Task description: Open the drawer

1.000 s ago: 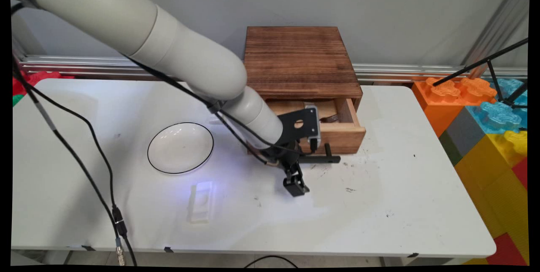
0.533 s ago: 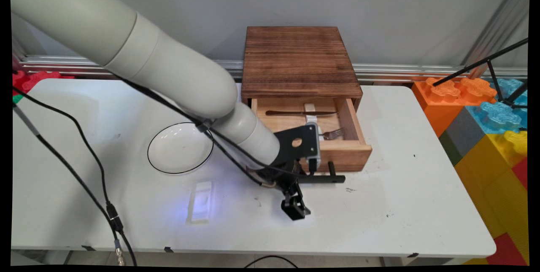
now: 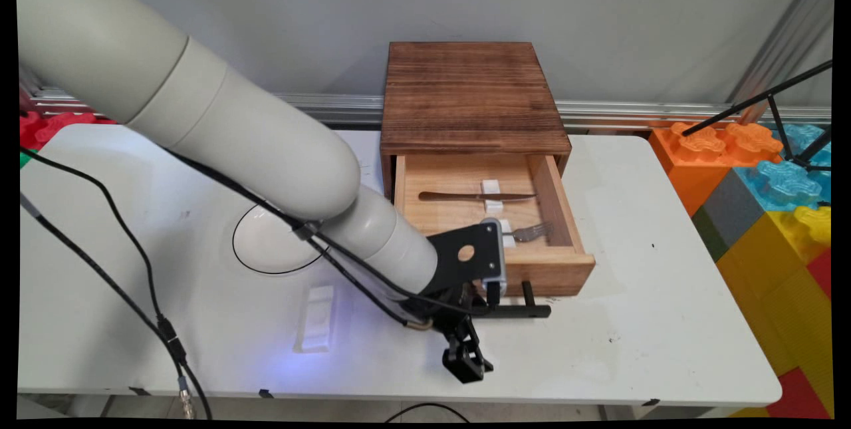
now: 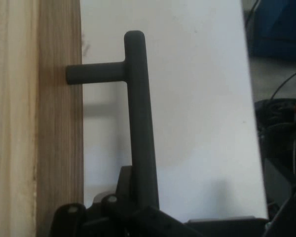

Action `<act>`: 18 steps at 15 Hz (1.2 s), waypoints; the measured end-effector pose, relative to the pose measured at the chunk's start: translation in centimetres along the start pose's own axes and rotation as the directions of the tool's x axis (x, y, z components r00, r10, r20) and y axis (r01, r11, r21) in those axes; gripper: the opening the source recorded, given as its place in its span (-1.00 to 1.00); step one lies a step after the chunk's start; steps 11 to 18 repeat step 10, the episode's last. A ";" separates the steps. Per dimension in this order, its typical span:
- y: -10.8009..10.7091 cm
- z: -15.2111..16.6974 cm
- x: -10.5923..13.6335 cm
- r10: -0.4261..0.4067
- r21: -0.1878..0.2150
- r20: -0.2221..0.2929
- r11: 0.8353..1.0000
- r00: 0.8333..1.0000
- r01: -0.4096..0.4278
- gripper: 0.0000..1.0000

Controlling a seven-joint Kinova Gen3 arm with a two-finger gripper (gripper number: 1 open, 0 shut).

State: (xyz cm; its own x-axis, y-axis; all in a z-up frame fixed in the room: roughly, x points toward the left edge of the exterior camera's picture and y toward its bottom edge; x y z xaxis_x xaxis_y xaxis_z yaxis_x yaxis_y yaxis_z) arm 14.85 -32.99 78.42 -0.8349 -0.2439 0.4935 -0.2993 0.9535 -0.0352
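Observation:
A dark wooden box point(image 3: 472, 93) stands at the table's back with its light wooden drawer point(image 3: 558, 269) pulled far out toward the near side. Inside the drawer lie a knife point(image 3: 475, 196) and a fork point(image 3: 532, 233) across small white rests. My gripper point(image 3: 482, 309) is shut on the drawer's black bar handle point(image 3: 525, 311) at its left end. In the hand view the handle point(image 4: 138, 123) runs up from between my fingers, parallel to the drawer front point(image 4: 59, 123).
A white plate with a black rim point(image 3: 266, 246) lies left of the drawer, partly behind my arm. A small white holder point(image 3: 318, 326) sits near the front edge. Coloured big blocks point(image 3: 764, 183) stand off the table's right end. Black cables hang at left.
The gripper has moved toward the table's near edge with the handle in it, and the drawer has slid further out, uncovering the knife and fork.

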 end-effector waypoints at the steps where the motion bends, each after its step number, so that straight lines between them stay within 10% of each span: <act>1: 0.6 -0.1 0.0 -0.003 -0.005 -0.004 1.000 1.000 0.002 1.00; 18: 3.4 -1.1 0.0 -0.023 -0.020 -0.024 1.000 0.999 0.023 1.00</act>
